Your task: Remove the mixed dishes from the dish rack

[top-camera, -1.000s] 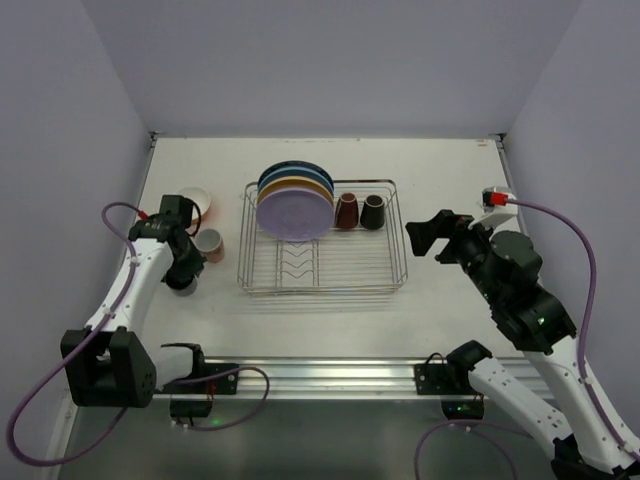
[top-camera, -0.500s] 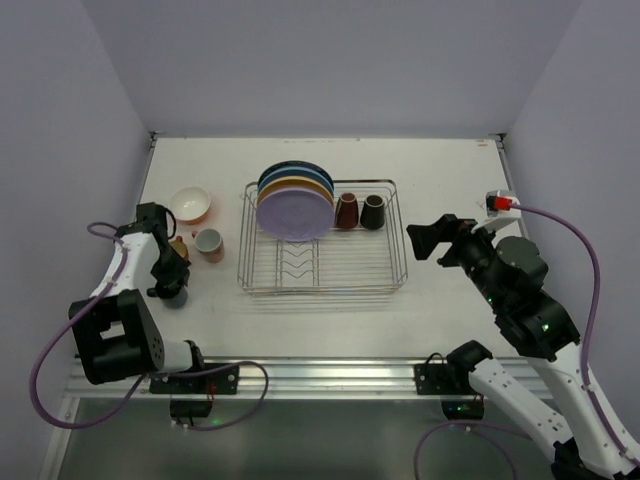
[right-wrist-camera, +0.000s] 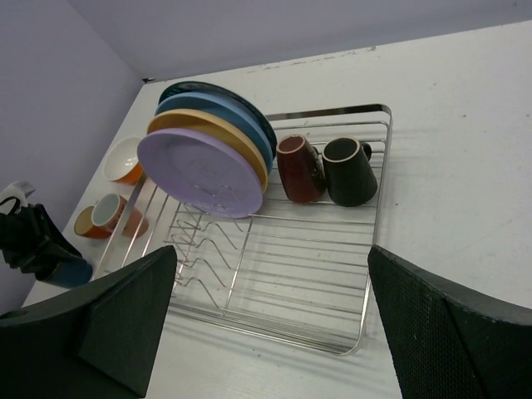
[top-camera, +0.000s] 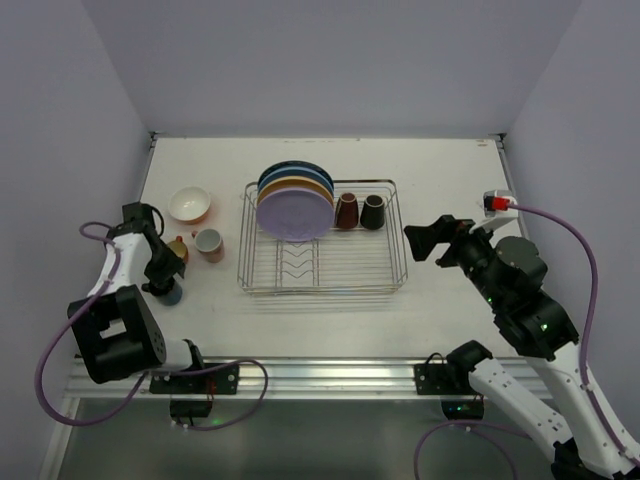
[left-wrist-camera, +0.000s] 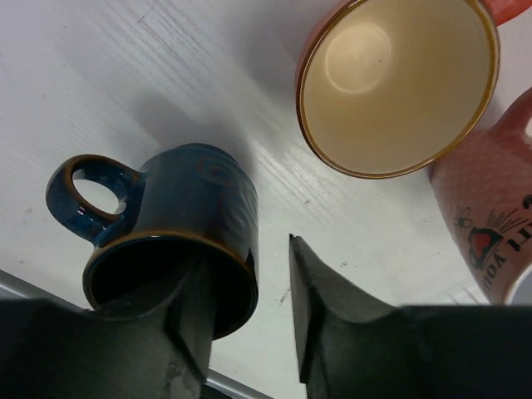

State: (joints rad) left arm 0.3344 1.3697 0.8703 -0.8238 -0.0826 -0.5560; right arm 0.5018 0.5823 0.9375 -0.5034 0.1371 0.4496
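The silver wire dish rack (top-camera: pixel 321 290) holds a row of upright plates, lavender (top-camera: pixel 294 212) in front, then yellow, blue and a dark one, and a brown cup (top-camera: pixel 346 211) and a black cup (top-camera: pixel 372 211) standing beside them. The rack (right-wrist-camera: pixel 359 339), lavender plate (right-wrist-camera: pixel 199 170), brown cup (right-wrist-camera: pixel 299 170) and black cup (right-wrist-camera: pixel 349 174) show in the right wrist view. My left gripper (left-wrist-camera: pixel 247 274) is open over the blue cup (left-wrist-camera: pixel 170 224) on the table: one finger is inside it, the other stands clear outside. My right gripper (right-wrist-camera: pixel 270 258) is wide open and empty, right of the rack.
An orange cup (left-wrist-camera: pixel 399 83), cream inside, and a pink cup (left-wrist-camera: pixel 490 216) lie just beyond the blue cup. The orange bowl (top-camera: pixel 189 203) stands further back at the left. The left wall is close to the left arm.
My left arm folded back toward the left wall and the gripper at the blue cup shifted a little left. The right arm barely moved.
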